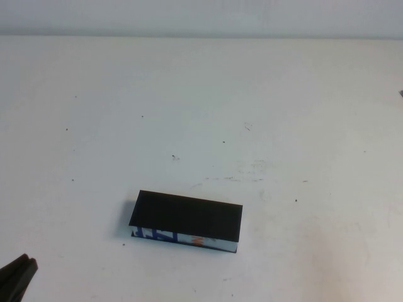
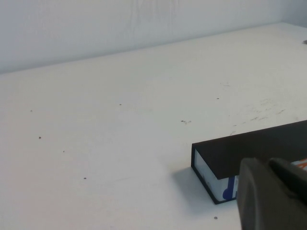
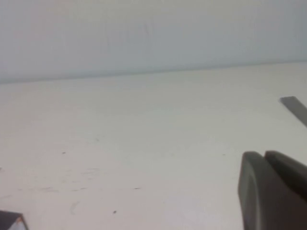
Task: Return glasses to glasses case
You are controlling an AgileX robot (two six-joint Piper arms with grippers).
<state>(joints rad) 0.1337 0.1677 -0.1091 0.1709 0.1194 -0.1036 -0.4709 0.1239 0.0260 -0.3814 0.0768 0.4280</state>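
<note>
The glasses case (image 1: pixel 186 220) lies with its black flap lid down on the white table, near the front and a little left of centre. Its white side with blue and orange print faces me. The glasses are not in view. My left gripper (image 1: pixel 19 274) is at the front left corner, well left of the case, with its fingers together and nothing in them. In the left wrist view the left gripper (image 2: pixel 268 165) shows in front of the case (image 2: pixel 249 148). My right gripper (image 3: pixel 264 155) is out of the high view and shut, empty; a corner of the case (image 3: pixel 12 221) shows there.
The white table (image 1: pixel 201 113) has small dark specks and scuff marks. A small grey object (image 3: pixel 295 108) lies at the table's right edge, also just showing in the high view (image 1: pixel 400 94). A pale wall runs behind the table.
</note>
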